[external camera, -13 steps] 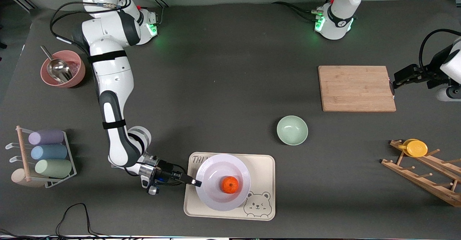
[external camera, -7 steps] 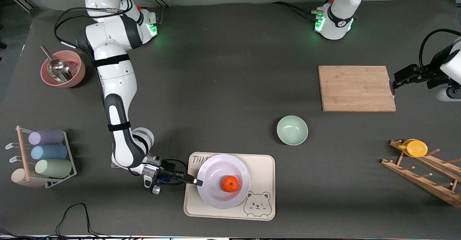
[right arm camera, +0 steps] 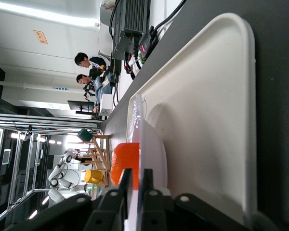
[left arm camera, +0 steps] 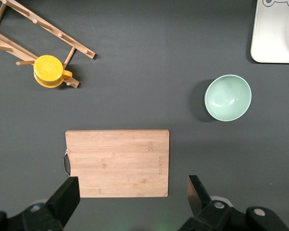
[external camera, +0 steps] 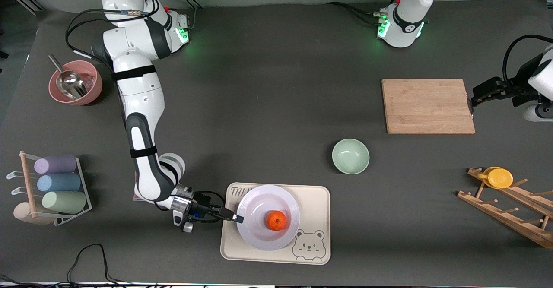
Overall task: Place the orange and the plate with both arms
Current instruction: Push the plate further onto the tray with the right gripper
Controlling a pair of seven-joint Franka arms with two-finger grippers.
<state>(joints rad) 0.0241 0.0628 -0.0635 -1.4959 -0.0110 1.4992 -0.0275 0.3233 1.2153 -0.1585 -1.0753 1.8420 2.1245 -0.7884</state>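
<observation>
The cream tray (external camera: pixel 317 201) with the bear drawing is lying near the front camera and is carrying the one plate (external camera: pixel 259 236), probably so that plate and fruit are resting on a flat, steady base. The plate is sitting on the part of the tray toward the right arm's end of the table, and its rim on that side is being pinched by the right gripper (external camera: pixel 236 218); the right wrist view is showing the fingers (right arm camera: pixel 147 185) narrowed on the thin rim edge-on, a grip that is suiting a wide, shallow plate. One orange (external camera: pixel 276 220) is sitting in the plate's sunken centre, which is likely keeping it from rolling. The left gripper (left arm camera: pixel 131 192) is waiting with its fingers spread wide and holding nothing, over the table at the edge of the single wooden cutting board (external camera: pixel 427 106). Also counted: one mint-green bowl (external camera: pixel 350 156), one small yellow mug (external camera: pixel 500 177) on the wooden rack (external camera: pixel 510 212).
</observation>
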